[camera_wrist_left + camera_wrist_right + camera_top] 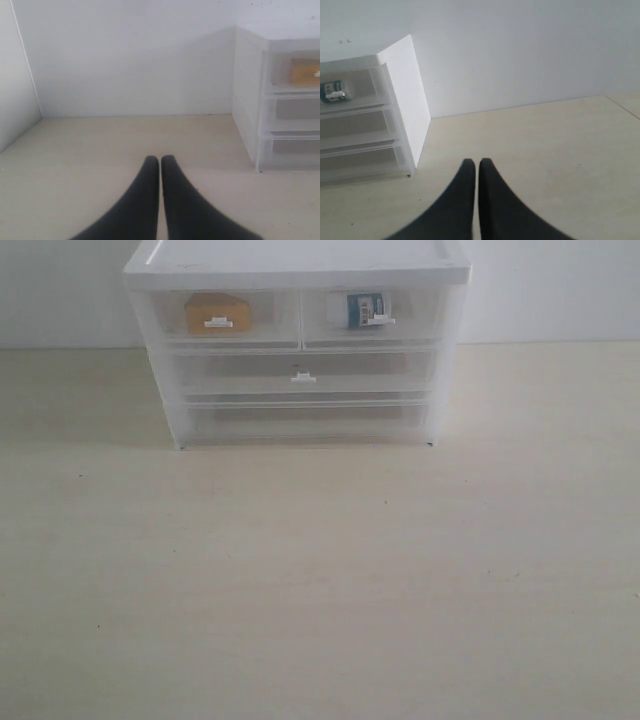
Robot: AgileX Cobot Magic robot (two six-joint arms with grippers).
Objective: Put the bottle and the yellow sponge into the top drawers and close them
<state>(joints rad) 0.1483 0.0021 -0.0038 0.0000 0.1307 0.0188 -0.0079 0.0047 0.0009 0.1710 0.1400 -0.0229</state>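
The white cabinet (300,265) stands at the back of the table. Its top left drawer (165,318) is pushed in, and the yellow sponge (217,310) shows through its translucent front. The top right drawer (420,312) is also pushed in and holds the bottle (368,308). Neither gripper appears in the exterior view. In the left wrist view my left gripper (160,159) is shut on nothing, low over the table off the cabinet's left side, with the sponge (304,71) in sight. My right gripper (473,161) is shut and empty off the cabinet's right side; the bottle (333,90) shows there.
Two full-width drawers (303,368) sit below the top pair, both pushed in. A white wall (125,55) runs behind the table, and a side wall (15,90) closes the left end. Pale wooden tabletop (320,580) stretches in front of the cabinet.
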